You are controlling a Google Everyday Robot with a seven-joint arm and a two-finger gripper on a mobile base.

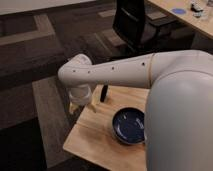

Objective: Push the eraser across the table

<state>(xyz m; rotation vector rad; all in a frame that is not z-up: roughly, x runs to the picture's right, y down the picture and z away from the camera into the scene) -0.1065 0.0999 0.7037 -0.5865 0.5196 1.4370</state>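
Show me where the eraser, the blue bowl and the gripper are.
eraser (103, 93), camera view, middle of the black bar.
blue bowl (129, 127), camera view, bare inner floor.
gripper (83, 106), camera view, between its fingertips, above the left edge of the table (95, 137), left of the eraser.

The slim black eraser (104, 94) rests near the far edge of the light plank-wood tabletop (95, 135), its top end hidden behind the arm. The end effector (81, 106) hangs just beside it.

Hand (83, 106) at table (92, 137) left edge, bowl (129, 126) to right
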